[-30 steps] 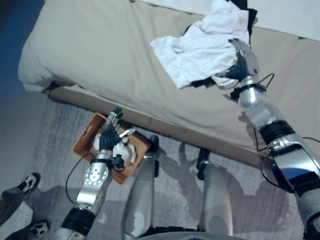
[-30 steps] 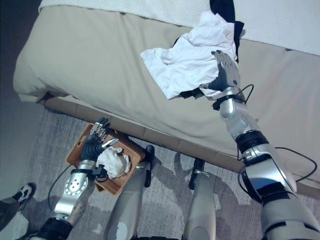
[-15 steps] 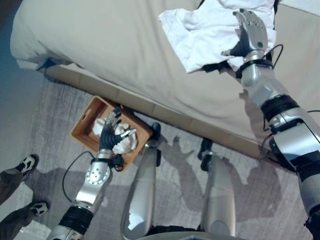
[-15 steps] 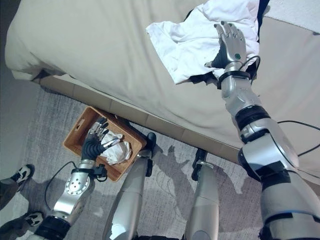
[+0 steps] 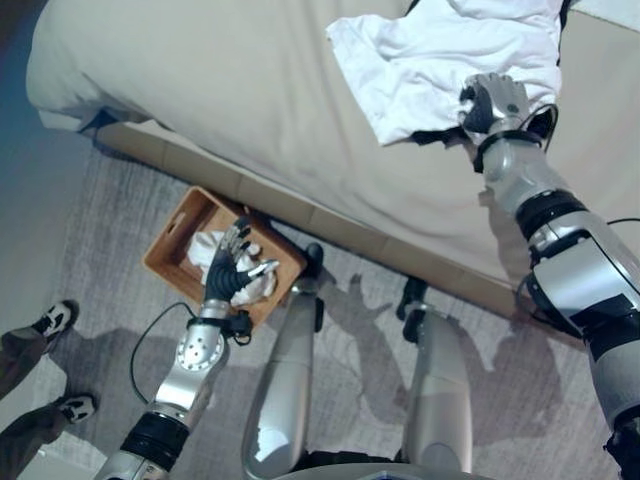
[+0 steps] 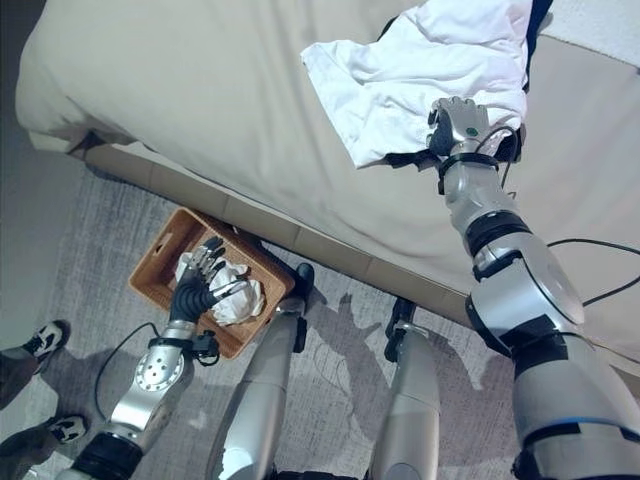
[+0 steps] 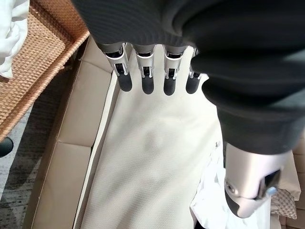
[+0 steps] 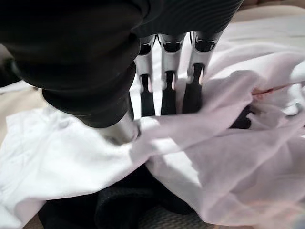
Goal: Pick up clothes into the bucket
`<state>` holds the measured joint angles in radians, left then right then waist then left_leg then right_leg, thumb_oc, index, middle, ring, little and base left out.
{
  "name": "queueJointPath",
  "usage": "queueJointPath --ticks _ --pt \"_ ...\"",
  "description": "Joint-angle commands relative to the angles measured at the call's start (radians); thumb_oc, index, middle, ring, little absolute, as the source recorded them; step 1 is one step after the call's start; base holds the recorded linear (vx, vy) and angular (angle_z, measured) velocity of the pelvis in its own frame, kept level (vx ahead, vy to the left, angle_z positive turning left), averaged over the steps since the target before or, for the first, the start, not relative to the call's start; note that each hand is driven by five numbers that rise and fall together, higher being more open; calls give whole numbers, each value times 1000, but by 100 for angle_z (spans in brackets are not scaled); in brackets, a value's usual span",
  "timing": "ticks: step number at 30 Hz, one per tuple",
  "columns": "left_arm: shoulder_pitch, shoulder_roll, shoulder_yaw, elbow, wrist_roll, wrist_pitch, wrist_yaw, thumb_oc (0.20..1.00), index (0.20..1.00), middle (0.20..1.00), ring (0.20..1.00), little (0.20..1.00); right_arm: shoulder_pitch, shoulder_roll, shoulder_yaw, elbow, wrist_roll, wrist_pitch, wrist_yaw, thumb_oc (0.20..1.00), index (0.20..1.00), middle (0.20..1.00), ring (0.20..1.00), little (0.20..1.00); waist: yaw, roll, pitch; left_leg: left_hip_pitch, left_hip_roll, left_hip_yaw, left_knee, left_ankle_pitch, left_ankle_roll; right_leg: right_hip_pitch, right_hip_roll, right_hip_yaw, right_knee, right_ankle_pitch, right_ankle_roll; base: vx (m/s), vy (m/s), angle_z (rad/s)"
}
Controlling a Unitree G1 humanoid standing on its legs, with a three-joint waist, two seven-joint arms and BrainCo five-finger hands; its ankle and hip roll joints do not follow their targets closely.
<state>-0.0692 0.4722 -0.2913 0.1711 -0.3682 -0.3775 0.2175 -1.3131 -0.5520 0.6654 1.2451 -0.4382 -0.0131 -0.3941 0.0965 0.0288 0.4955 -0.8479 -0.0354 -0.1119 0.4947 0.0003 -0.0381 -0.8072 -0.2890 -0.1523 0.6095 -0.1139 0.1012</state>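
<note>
a: left eye view first. how will the white shirt [image 5: 440, 55] handle?

b: my guess is light, soft and floppy, and it will sag and trail. it lies crumpled on the bed [image 5: 230, 90], at the far side from the basket [image 5: 175, 255], with a dark garment [image 5: 432, 137] peeking out under its near edge. the right hand [image 5: 492, 100] sits at that near edge with fingers curled into the cloth.

a: where would you take it?

b: at a thick bunched fold, not a thin hem, so less of it drags.

a: right eye view?

b: same layout. the basket stands on the floor just off the bed's near edge, with white cloth [image 6: 232, 292] already in it. the left hand [image 6: 200, 285] hovers over the basket, fingers relaxed and spread, holding nothing.

a: left wrist view?

b: straight fingers [image 7: 145, 81] point along the bed's side, and a basket corner [image 7: 33, 71] shows beside them. nothing is in the hand.

a: right wrist view?

b: the fingers [image 8: 167, 90] and thumb are still closing, pressed into the shirt, white, thin and creased. the dark garment lies under it on the bed and may come along, i think.
</note>
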Motion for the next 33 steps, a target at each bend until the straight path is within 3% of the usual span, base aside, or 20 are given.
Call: queueJointPath --ticks 1,6,7,8,9,10,12,14,20,25,30,33 --pt "-6 2 26 -63 -14 -20 -6 1000 1000 1000 1000 1000 -80 -52 23 17 28 8 -2 200 200 200 200 200 13 5 -4 12 1 53 34 -66 21 56 -8 7 -33 26 42 -10 8 3" --pt "-15 -4 29 -47 -11 -16 -3 1000 1000 1000 1000 1000 -71 -47 15 -12 39 2 -1 200 200 200 200 200 7 0 -3 33 6 56 23 -66 23 69 -7 7 -41 31 42 -16 7 0" --pt "-16 -3 31 -46 -9 -16 -2 1000 1000 1000 1000 1000 -70 -47 12 -24 42 0 -1 200 200 200 200 200 7 -1 -1 27 7 62 11 -31 29 65 -9 -2 -57 63 33 0 0 0" --pt "-15 -4 31 -45 -9 -15 -2 1000 1000 1000 1000 1000 -69 -47 12 -25 42 1 0 200 200 200 200 200 6 -2 -5 37 7 56 19 -64 23 74 -7 5 -45 34 42 0 0 0" --pt "-16 -6 35 -34 -5 -15 -2 1000 1000 1000 1000 1000 -57 -52 -1 -66 60 -10 3 200 200 200 200 200 1 -8 -8 47 8 59 14 -64 23 85 -5 5 -52 37 43 0 0 0" --pt "-17 -5 35 -35 -5 -15 -2 1000 1000 1000 1000 1000 -56 -53 -3 -68 60 -9 3 200 200 200 200 200 2 -7 -4 38 8 65 5 -31 29 78 -7 -2 -64 66 34 -63 9 -2" --pt "-17 -10 40 -26 -1 -12 -3 1000 1000 1000 1000 1000 -31 -61 -32 -148 101 -25 8 200 200 200 200 200 -4 -13 -8 54 12 65 -5 -27 29 94 -5 -4 -73 68 34 -19 -2 -3" --pt "-11 -22 47 6 -2 -11 -13 1000 1000 1000 1000 1000 52 -95 -86 -342 179 -71 32 200 200 200 200 200 -19 -35 -23 104 22 65 -31 -26 26 145 -2 -10 -104 77 38 40 -34 -1" --pt "-4 -30 73 34 -5 -13 -19 1000 1000 1000 1000 1000 228 -124 -218 -611 306 -137 41 200 200 200 200 200 -41 -61 -44 167 35 64 -57 -27 24 217 0 -17 -149 87 41 47 -29 -5" --pt "12 -32 89 59 -7 -24 -50 1000 1000 1000 1000 1000 499 -103 -395 -852 505 -265 100 200 200 200 200 200 -53 -84 -90 281 46 59 -114 -24 23 347 5 -32 -232 98 48 80 -47 -5" --pt "30 -29 110 71 0 -22 -77 1000 1000 1000 1000 1000 591 -98 -494 -960 618 -313 144 200 200 200 200 200 -57 -99 -144 384 56 50 -188 -14 18 464 5 -47 -315 112 56 89 -41 -2" --pt "33 -24 123 78 4 -19 -90 1000 1000 1000 1000 1000 594 -113 -498 -991 586 -306 152 200 200 200 200 200 -60 -113 -178 436 64 50 -229 -6 13 515 9 -56 -360 123 61 101 -37 3"
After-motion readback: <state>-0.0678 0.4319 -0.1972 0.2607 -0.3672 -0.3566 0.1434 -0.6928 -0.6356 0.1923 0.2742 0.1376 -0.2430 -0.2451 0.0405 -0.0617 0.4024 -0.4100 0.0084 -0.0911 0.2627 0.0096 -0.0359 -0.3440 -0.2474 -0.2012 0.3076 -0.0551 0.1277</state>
